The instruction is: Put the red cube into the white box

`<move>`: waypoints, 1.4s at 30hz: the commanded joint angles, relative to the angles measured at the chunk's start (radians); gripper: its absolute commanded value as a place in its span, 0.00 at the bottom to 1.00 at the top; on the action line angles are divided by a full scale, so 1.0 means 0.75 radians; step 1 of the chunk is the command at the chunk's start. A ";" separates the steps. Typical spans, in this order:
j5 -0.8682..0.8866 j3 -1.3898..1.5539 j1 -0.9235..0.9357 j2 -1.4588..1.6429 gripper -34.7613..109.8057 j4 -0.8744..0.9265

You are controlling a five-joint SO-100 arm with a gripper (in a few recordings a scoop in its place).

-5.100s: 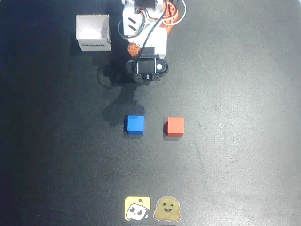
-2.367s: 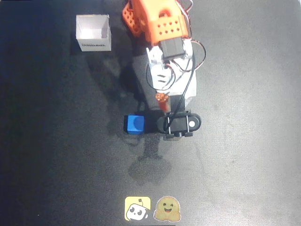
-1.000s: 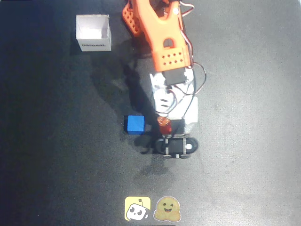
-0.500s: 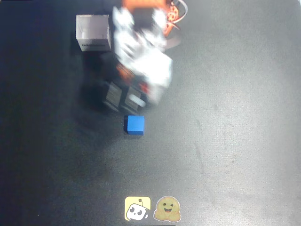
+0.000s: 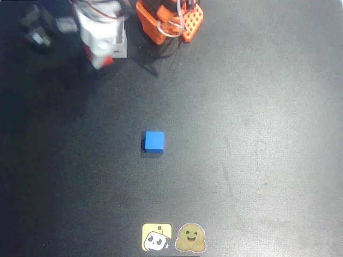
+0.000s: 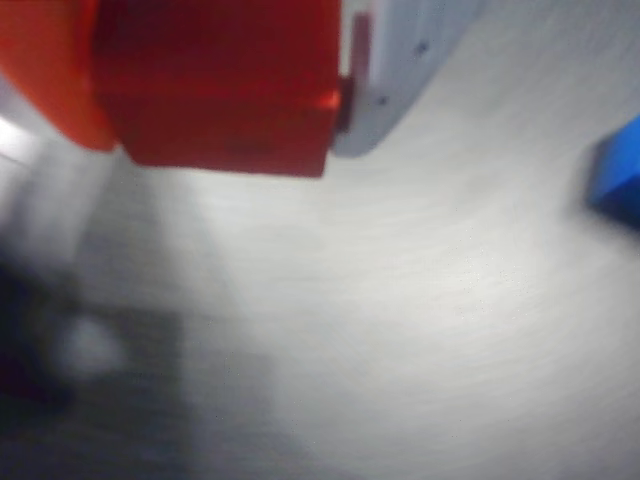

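Cube first: the red cube [image 6: 215, 90] sat pinched in the gripper [image 6: 225, 95], with an orange finger on 1 side and a white finger [image 6: 400, 70] on the other, as the wrist view showed. The fingers were closed tight on it so it would not drop on the way. From above, the arm [image 5: 99, 32] was a blur over the white box [image 5: 119, 47] at the top left, so it looked to be swinging fast. The box was mostly covered, and I could not tell if the cube was right over its opening. The blue cube [image 5: 154, 142] lay alone in the middle of the black table [image 5: 257, 134], well apart from the box. My guess: the drop was next.
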 commanded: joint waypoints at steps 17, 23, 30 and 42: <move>-0.286 0.061 0.546 0.059 0.24 0.147; -0.286 0.055 0.544 0.072 0.24 0.129; -0.290 0.082 0.522 0.070 0.24 0.074; -0.270 0.110 0.411 0.076 0.24 0.059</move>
